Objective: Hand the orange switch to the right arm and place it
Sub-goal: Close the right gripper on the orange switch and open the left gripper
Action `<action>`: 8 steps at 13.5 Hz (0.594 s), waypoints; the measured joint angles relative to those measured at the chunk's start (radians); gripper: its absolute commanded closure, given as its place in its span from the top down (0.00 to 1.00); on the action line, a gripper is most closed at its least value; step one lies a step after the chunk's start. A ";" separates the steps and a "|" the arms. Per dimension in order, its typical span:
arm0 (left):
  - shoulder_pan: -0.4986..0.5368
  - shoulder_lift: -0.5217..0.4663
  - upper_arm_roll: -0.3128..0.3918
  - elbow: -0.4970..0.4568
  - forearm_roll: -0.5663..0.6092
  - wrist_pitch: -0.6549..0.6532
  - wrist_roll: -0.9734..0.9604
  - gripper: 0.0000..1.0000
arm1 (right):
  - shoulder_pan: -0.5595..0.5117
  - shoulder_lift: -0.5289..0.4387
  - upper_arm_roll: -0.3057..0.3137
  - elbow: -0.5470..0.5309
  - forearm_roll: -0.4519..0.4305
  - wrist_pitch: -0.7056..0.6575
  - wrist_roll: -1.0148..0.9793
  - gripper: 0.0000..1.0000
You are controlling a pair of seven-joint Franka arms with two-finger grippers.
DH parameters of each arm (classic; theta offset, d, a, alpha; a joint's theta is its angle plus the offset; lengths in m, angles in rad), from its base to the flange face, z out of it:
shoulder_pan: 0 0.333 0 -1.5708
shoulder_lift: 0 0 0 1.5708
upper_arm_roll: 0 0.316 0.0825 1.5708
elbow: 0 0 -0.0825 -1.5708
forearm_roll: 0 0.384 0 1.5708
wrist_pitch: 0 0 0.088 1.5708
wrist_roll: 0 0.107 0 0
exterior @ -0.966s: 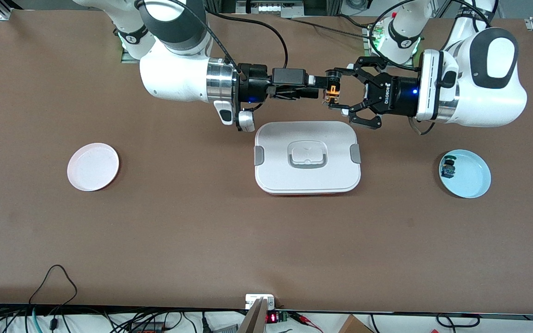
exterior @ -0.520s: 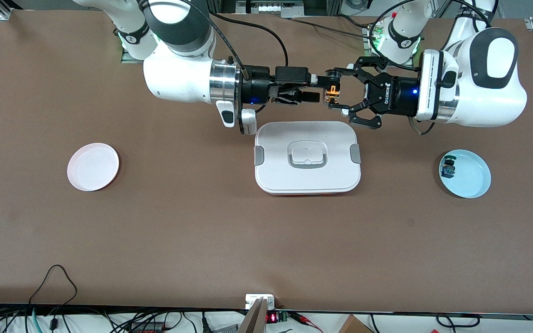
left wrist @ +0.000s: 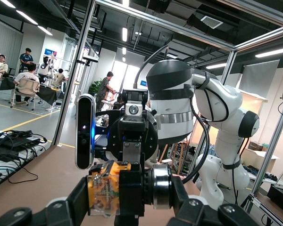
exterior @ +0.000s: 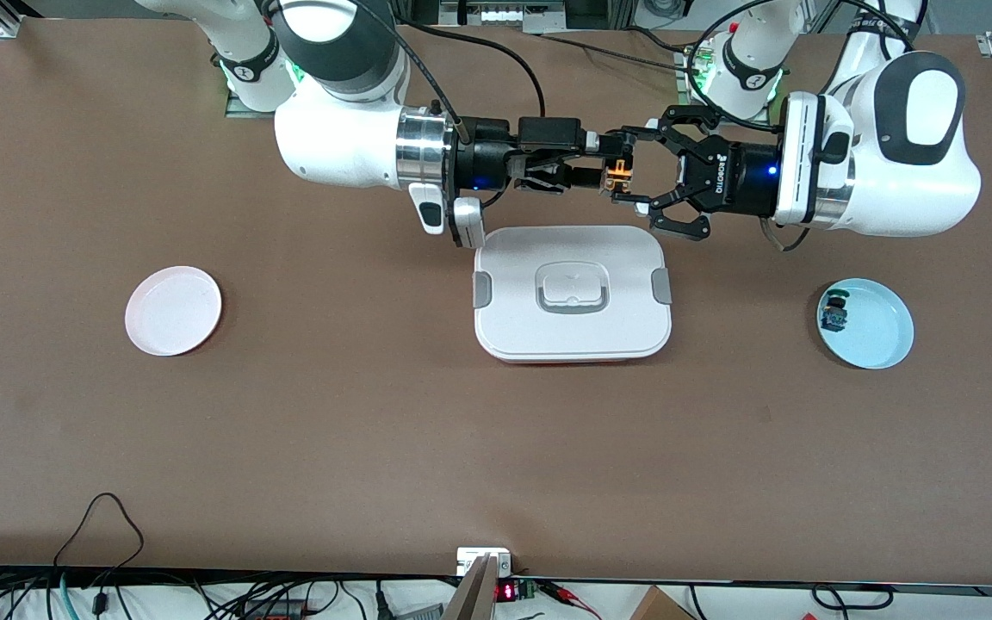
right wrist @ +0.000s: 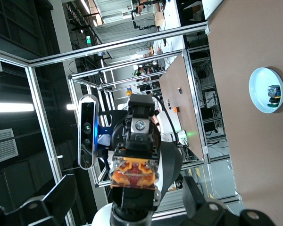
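Note:
The orange switch (exterior: 618,176), black head on an orange body, hangs in the air over the table just past the white container's edge nearest the arms' bases. My left gripper (exterior: 623,169) is shut on it, one finger at each end; in the left wrist view the switch (left wrist: 104,190) fills the gap of the left gripper (left wrist: 127,194). My right gripper (exterior: 597,164) is open and level with the switch, its fingertips just reaching it. In the right wrist view the switch (right wrist: 134,173) sits centred in the right gripper (right wrist: 130,201), with the jaws wide apart.
A white lidded container (exterior: 505,331) lies mid-table under the grippers. A pale pink plate (exterior: 173,310) lies toward the right arm's end. A light blue plate (exterior: 879,331) toward the left arm's end holds a green-and-blue switch (exterior: 834,313); it also shows in the right wrist view (right wrist: 262,89).
My right gripper has moved toward the left gripper and now reaches the switch. The left gripper and the switch have stayed still.

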 measured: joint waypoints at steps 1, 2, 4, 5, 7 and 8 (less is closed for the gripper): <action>0.000 0.000 0.000 0.000 0.000 0.000 0.000 0.00 | 0.003 0.005 0.000 0.005 0.002 0.001 0.000 0.98; 0.000 0.000 0.000 0.000 0.000 0.000 0.000 0.00 | 0.006 0.008 0.000 0.008 0.002 0.002 0.000 0.89; 0.000 0.000 0.000 0.000 0.000 0.000 0.000 0.00 | 0.007 0.009 0.000 0.008 0.003 0.004 -0.001 0.46; 0.000 0.000 0.000 0.000 0.000 0.000 0.000 0.00 | 0.007 0.009 0.000 0.008 0.004 0.006 -0.001 0.25; 0.000 0.000 0.000 0.000 0.000 0.000 0.000 0.00 | 0.007 0.009 -0.002 0.008 0.005 0.008 -0.001 0.05; 0.000 0.000 0.000 0.000 -0.002 0.000 0.000 0.00 | 0.007 0.009 -0.003 0.008 0.005 0.008 -0.001 0.04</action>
